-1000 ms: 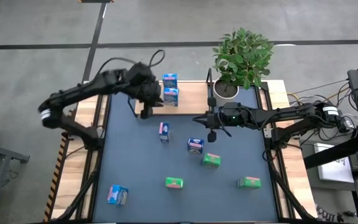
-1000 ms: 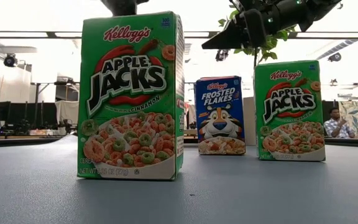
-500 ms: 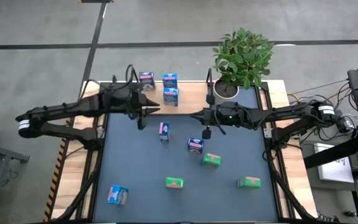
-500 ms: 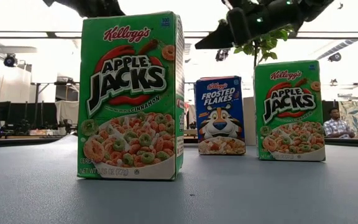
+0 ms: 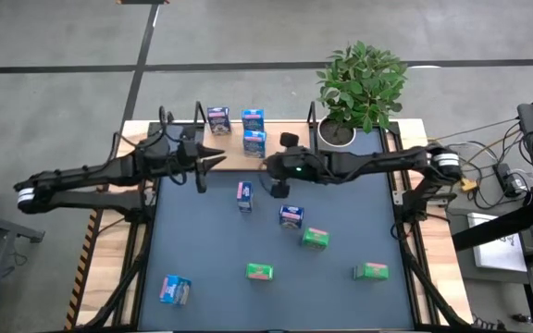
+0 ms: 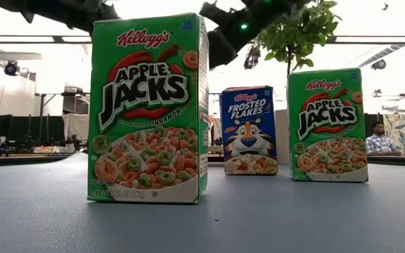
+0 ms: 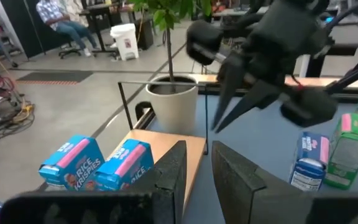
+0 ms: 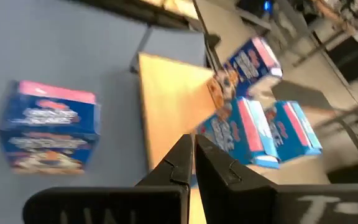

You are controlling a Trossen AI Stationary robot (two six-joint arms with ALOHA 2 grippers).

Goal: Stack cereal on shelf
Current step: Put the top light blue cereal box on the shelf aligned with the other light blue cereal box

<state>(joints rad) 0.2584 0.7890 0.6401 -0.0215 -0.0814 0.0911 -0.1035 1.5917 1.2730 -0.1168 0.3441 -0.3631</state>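
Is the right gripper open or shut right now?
Shut. In its wrist view the right gripper has its two dark fingers pressed together, nothing between them, above the shelf.

A dark grey table (image 5: pixel 202 240) carries six small cereal boxes (image 5: pixel 316 238) scattered upright across it; along its far edge lies a wooden shelf (image 5: pixel 276 139) bearing three more boxes (image 5: pixel 254 131); a potted plant (image 5: pixel 359 88) stands beside them

In the low view, both arms are cut off by the upper edge, the shelf is hidden behind the Apple Jacks box (image 6: pixel 148 109), and in the right wrist view the boxes on the shelf board (image 8: pixel 169 102) are blurred, their print unreadable.
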